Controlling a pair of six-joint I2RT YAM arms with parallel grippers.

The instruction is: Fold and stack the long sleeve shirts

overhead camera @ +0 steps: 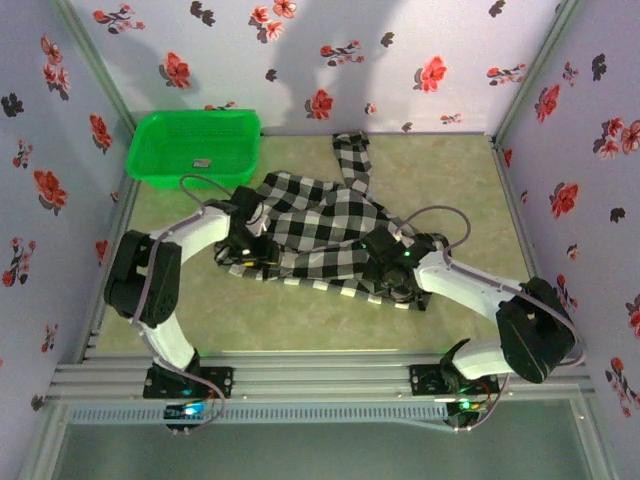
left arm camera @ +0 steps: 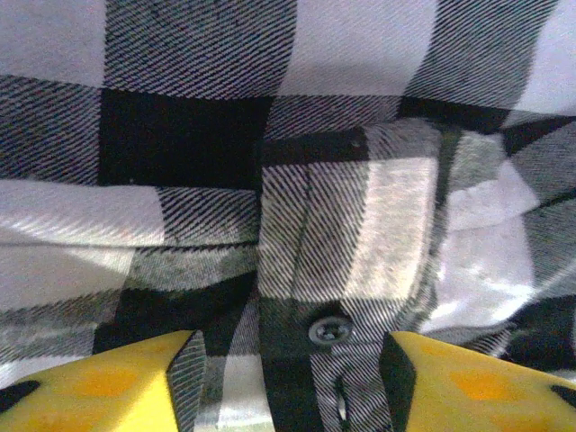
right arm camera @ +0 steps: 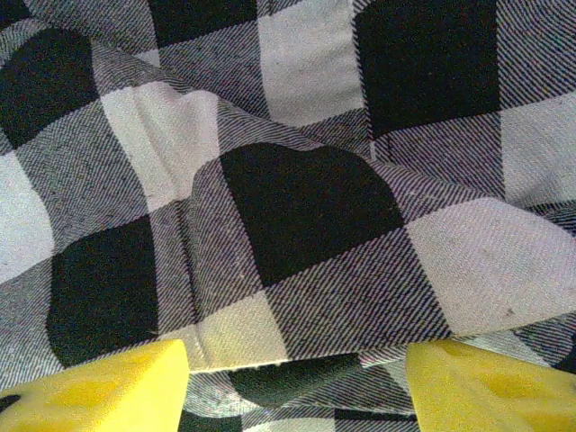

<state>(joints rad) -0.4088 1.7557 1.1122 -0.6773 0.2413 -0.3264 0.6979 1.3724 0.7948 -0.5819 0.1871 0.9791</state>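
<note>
The black-and-white checked long sleeve shirt [overhead camera: 320, 225] lies crumpled across the middle of the table, one sleeve [overhead camera: 352, 160] stretched toward the back wall. My left gripper [overhead camera: 245, 245] is down on the shirt's left end. In the left wrist view its yellow fingers [left arm camera: 99, 387] stand apart, the left gripper [left arm camera: 288, 378] straddling a buttoned strip of the shirt [left arm camera: 342, 243] with a dark button [left arm camera: 330, 330]. My right gripper [overhead camera: 385, 270] is down on the shirt's right end. In the right wrist view the right gripper [right arm camera: 297, 378] is open, with a folded edge of the shirt [right arm camera: 297, 225] between its fingers [right arm camera: 486, 387].
A green plastic basket [overhead camera: 195, 145] stands at the back left, close to the shirt's left end. Flowered walls close the table [overhead camera: 300, 315] on the left, back and right. A bare strip of table runs along the front, between the shirt and the arm bases.
</note>
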